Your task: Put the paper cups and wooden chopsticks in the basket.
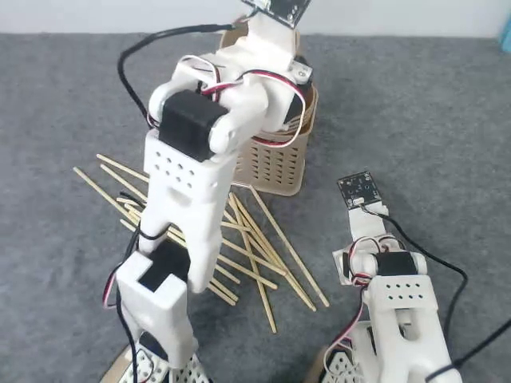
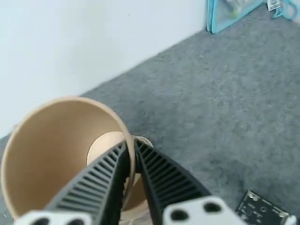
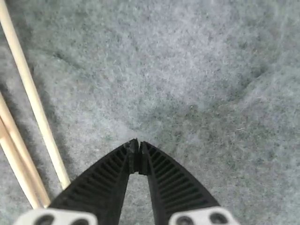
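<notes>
Left end effector [image 2: 131, 142]: clamped narrow on the rim wall of a paper cup [image 2: 61, 150], with one finger seen inside the cup and the other outside it.
Paper cup: held tilted, so that its mouth and pale bottom are seen in the left wrist view; grey bench covering and a pale wall [image 2: 84, 42] lie behind it.
Left arm [image 1: 200, 159]: stretched out over the chopsticks, with its far end above the basket [image 1: 275, 163]; the cup is not yet inside the basket.
Basket: a tan slotted tub, stood upright at the far side of the bench [image 1: 431, 104].
Chopsticks [image 1: 255, 239]: scattered and crossed in a loose heap on the bench, just in front of the basket and partly under the left arm.
Right end effector [image 3: 139, 143]: narrowed until its tips meet, nothing held, close above the bare grey covering, with a few chopsticks lying just beside it.
Right arm [image 1: 399, 303]: folded low at the near side, beside the heap, with its circuit board [image 1: 359, 189] facing up.
</notes>
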{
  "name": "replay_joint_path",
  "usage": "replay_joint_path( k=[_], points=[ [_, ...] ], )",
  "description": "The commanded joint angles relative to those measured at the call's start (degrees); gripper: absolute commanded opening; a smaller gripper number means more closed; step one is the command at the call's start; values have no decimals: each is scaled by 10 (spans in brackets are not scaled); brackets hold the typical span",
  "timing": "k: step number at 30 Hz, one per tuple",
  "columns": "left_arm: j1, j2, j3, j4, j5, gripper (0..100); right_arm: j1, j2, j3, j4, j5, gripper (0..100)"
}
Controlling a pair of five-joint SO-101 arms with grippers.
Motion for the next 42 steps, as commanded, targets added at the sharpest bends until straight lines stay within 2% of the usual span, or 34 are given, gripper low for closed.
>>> replay_joint_path(
  k=[1, 18, 25, 30, 34, 37, 42],
  points=[
    [-12, -2, 7, 18, -19, 12, -6, -1, -4, -7, 8, 9],
    [12, -3, 94, 18, -25, 17, -6, -1, -4, -8, 8, 9],
    [7, -5, 91, 18, -20, 242, -6, -1, -4, -8, 8, 9],
    [-35, -68, 96, 19, -20, 261, -6, -1, -4, -8, 8, 9],
    [-106, -164, 138, 19, -22, 261, -6, -1, -4, -8, 8, 9],
    [-170, -258, 225, 19, -21, 261, -7, -1, -4, -8, 8, 9],
    [-272, -423, 437, 11, -20, 261, -7, -1, -4, -8, 8, 9]
  ],
)
